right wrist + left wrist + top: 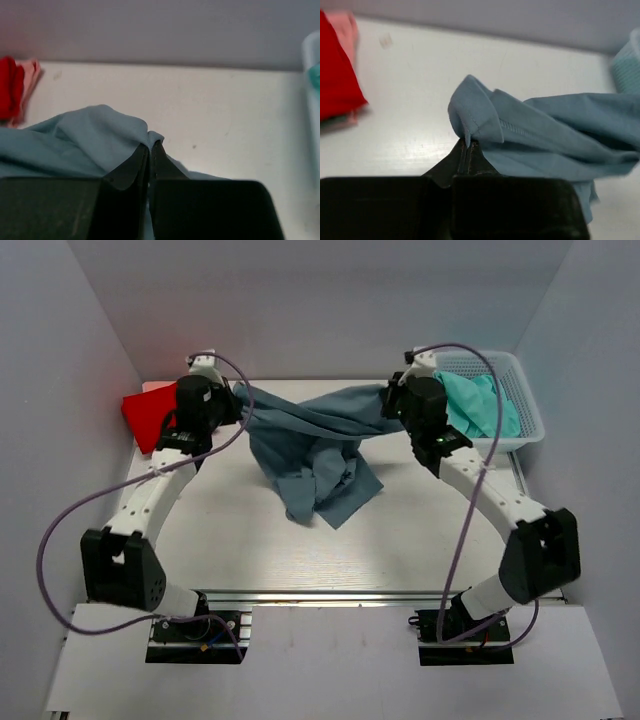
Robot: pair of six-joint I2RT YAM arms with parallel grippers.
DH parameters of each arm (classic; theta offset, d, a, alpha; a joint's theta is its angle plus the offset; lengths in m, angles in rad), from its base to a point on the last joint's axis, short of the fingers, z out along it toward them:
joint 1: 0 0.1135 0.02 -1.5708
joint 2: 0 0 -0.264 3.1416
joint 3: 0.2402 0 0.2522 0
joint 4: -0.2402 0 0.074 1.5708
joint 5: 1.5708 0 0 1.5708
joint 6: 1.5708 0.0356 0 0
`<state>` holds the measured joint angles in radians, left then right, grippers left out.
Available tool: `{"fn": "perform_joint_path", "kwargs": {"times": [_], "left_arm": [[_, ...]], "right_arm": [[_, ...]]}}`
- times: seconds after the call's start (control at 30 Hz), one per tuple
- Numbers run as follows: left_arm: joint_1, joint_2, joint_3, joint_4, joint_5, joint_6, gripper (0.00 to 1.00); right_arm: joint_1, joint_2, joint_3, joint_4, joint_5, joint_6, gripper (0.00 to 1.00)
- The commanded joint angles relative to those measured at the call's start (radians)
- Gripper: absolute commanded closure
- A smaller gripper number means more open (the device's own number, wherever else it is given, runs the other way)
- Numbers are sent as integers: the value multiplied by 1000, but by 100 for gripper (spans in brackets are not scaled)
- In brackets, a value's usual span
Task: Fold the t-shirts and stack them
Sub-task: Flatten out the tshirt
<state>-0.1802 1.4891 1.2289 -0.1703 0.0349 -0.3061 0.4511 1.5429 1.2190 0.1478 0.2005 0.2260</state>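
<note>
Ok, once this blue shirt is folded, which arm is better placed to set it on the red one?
Left. The left gripper, shut on the blue-grey shirt, is beside the red shirt; the right gripper holds the other end near the basket.

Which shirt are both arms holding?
The blue-grey t-shirt, pinched at both ends and sagging to the table; the red t-shirt lies at the left, the teal t-shirt in the basket.
</note>
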Motion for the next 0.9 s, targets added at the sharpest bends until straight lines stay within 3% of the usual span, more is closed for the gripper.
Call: {"fn": "perform_joint_path", "kwargs": {"times": [0.0, 0.23, 0.53, 0.87], "left_arm": [[1, -180, 38, 72, -65, 33, 100], [1, -424, 56, 124, -158, 82, 100], [1, -619, 152, 124, -121, 114, 100], [10, -687, 362, 2, -59, 105, 100]], "right_arm": [[-6, -108, 30, 98, 183, -77, 100], [-5, -300, 131, 133, 212, -207, 100], [-2, -483, 310, 53, -58, -306, 100], [10, -641, 450, -33, -242, -355, 100]]}}
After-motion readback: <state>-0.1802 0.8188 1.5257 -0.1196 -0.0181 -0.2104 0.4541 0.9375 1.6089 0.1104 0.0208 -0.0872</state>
